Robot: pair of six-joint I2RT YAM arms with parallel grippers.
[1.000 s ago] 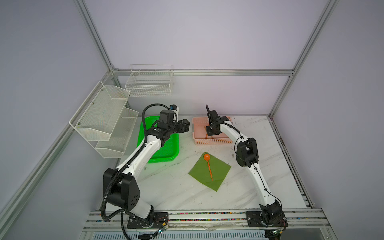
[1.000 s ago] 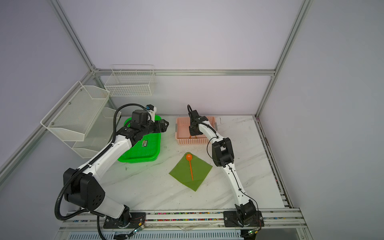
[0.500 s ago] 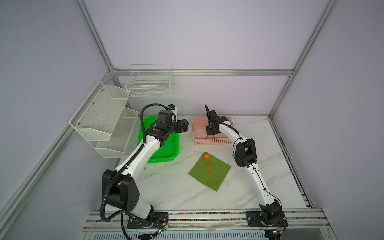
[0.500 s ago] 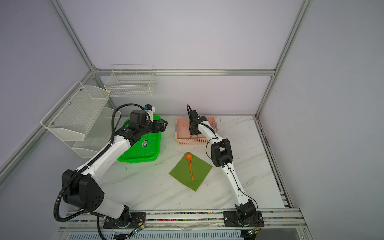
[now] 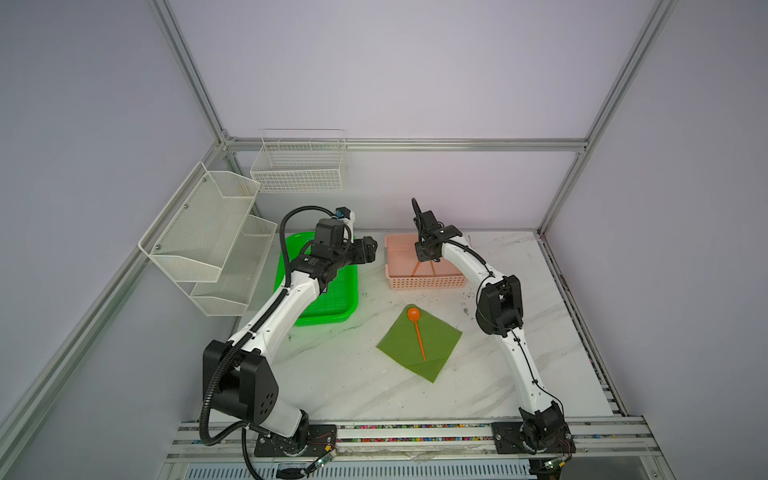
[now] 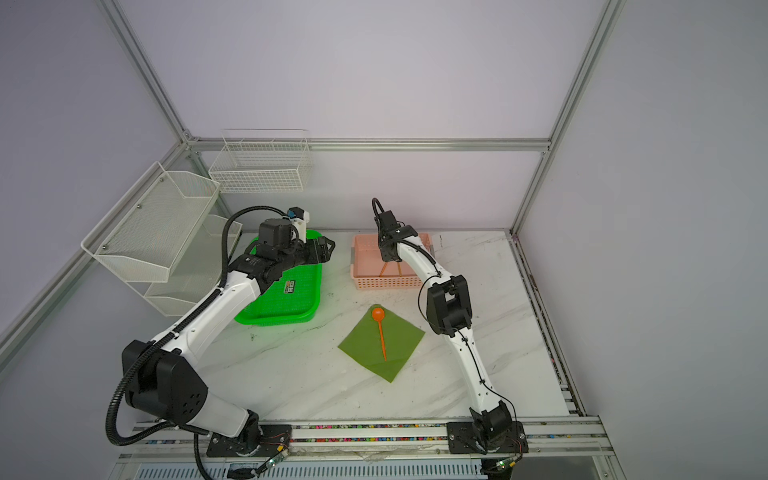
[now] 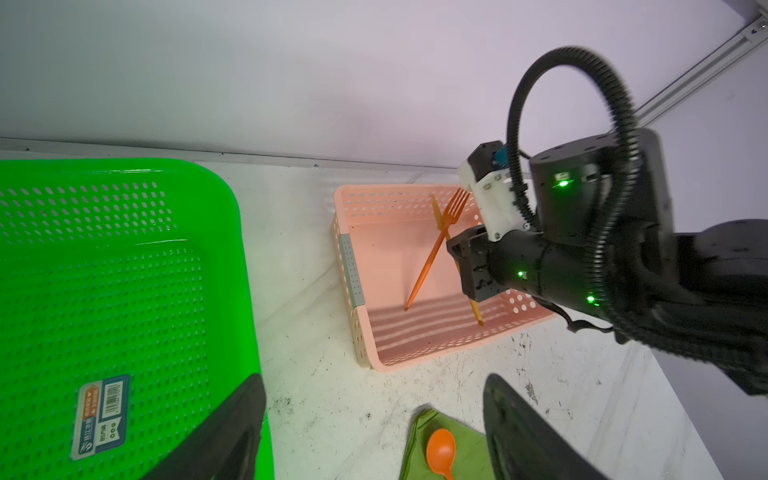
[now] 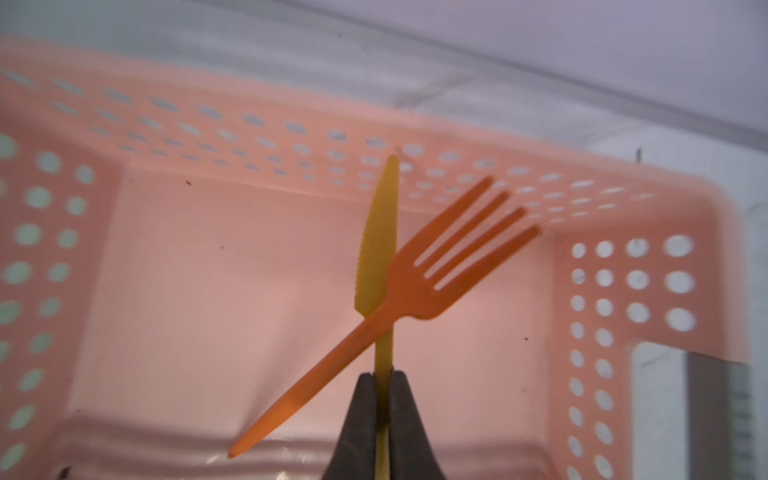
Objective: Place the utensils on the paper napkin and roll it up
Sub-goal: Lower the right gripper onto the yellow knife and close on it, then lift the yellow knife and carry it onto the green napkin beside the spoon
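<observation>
An orange spoon (image 5: 413,313) (image 6: 378,314) lies on the olive-green paper napkin (image 5: 399,345) (image 6: 365,345) at mid-table. The fork (image 8: 415,282) and the yellowish knife (image 8: 378,232) are in the pink basket (image 5: 424,282) (image 6: 386,283), the fork crossing over the knife. My right gripper (image 8: 383,378) (image 5: 426,259) is down in the basket, shut on the knife's handle. My left gripper (image 7: 374,378) (image 5: 368,253) hovers open and empty over the green tray's far right corner. The left wrist view also shows the fork (image 7: 436,245), the napkin (image 7: 467,446) and the spoon (image 7: 441,451).
A bright green perforated tray (image 5: 332,307) (image 7: 124,270) lies left of the basket, under my left arm. White mesh shelves (image 5: 208,232) hang on the left wall and a wire basket (image 5: 299,166) on the back wall.
My right gripper has closed onto the knife's handle in the basket. The left arm has barely shifted. The spoon and napkin have not moved.
</observation>
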